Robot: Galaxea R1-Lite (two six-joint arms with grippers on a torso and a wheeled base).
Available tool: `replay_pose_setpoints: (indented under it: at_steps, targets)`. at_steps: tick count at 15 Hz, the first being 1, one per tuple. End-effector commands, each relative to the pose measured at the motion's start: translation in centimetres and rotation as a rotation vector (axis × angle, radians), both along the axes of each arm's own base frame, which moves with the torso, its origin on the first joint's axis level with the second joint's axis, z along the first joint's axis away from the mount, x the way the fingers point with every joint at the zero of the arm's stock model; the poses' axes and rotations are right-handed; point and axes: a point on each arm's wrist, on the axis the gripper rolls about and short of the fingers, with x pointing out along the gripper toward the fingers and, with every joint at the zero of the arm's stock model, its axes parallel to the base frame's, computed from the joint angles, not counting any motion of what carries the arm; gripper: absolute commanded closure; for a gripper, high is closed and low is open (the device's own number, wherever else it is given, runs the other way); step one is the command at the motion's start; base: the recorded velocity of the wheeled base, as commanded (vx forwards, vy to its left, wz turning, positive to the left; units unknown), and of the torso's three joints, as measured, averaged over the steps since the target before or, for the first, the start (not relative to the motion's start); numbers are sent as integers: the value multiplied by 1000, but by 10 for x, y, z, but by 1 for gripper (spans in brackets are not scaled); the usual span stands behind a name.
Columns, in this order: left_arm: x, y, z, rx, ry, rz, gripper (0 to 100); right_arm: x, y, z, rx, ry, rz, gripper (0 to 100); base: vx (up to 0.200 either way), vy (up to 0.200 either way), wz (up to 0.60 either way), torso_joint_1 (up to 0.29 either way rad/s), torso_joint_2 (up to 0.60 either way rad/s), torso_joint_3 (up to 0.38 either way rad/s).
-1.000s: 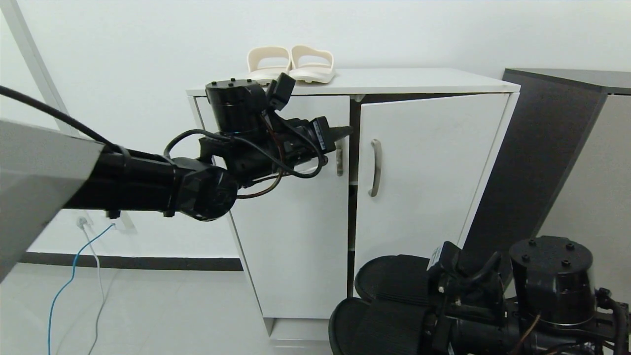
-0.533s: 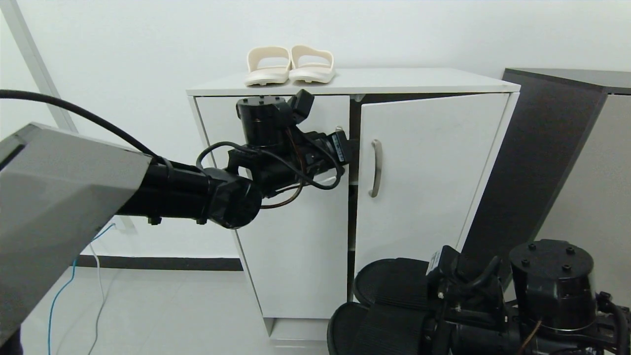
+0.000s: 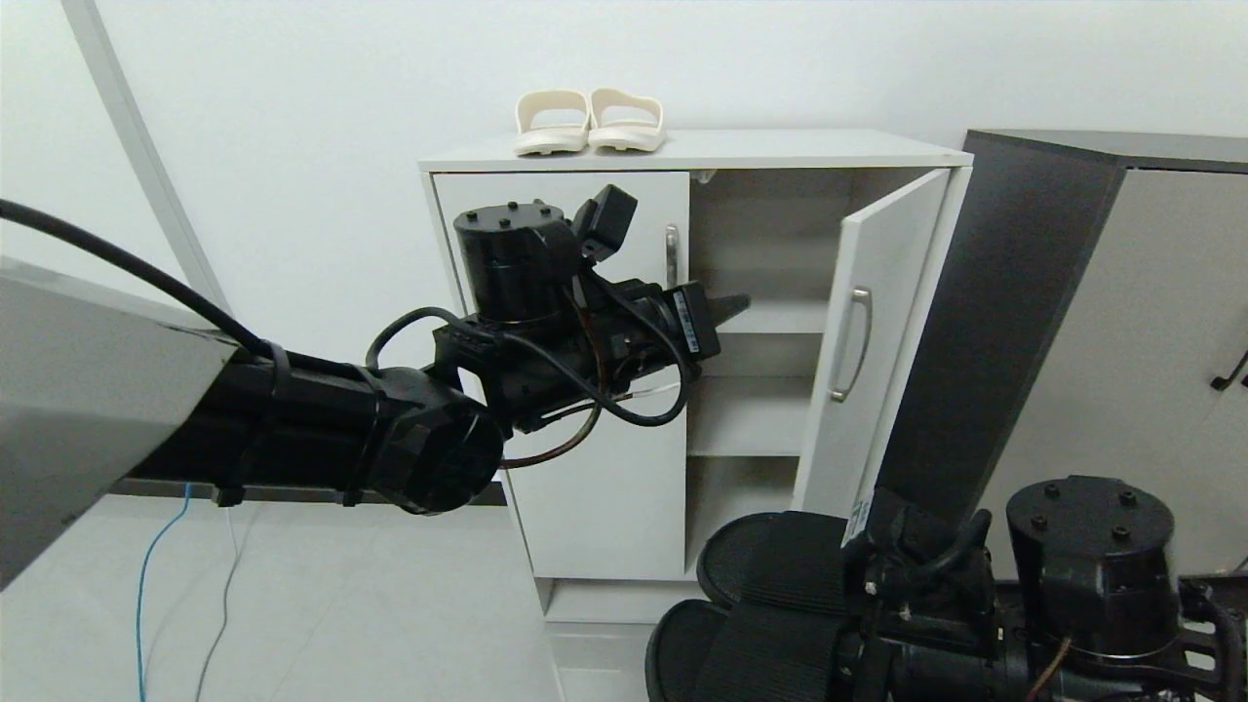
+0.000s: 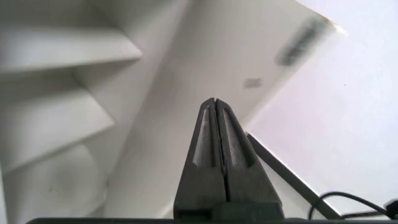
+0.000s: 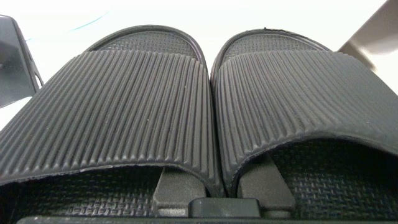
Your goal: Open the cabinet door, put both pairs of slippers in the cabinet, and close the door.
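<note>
The white cabinet [image 3: 780, 148] has its right door [image 3: 882, 292] swung open and its left door [image 3: 604, 487] closed, baring shelves [image 3: 751, 317]. A cream pair of slippers [image 3: 590, 122] lies on its top. My left gripper [image 3: 733, 306] is shut and empty, held in front of the open compartment at the upper shelf's height; in the left wrist view its tip [image 4: 215, 137] faces the shelves [image 4: 62, 56] and the door's inner side [image 4: 249, 74]. My right gripper [image 5: 217, 190] is shut on the black pair of slippers [image 3: 770, 595] [image 5: 205, 93], low in front of the cabinet.
A dark cabinet [image 3: 985, 322] with grey doors [image 3: 1150, 370] stands directly right of the open door. Blue and white cables [image 3: 146, 604] trail over the floor at the left. The white wall rises behind.
The right door has swung from nearly closed to partly open. My left gripper has left the gap at the door's edge. The head camera has pulled back, so the cabinet looks smaller.
</note>
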Motion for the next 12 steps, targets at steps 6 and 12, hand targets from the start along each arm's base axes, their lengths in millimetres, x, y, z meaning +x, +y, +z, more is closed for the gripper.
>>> replay_pose_setpoints:
  at_steps: [6, 12]
  targets:
    - [-45, 59, 15, 15, -48, 80, 100, 11, -4, 3, 14, -5, -45, 100, 0, 0, 0, 0, 0, 0]
    - [-176, 151, -3, 152, -84, 268, 100, 21, -6, 0, 9, 1, -80, 100, 0, 0, 0, 0, 0, 0]
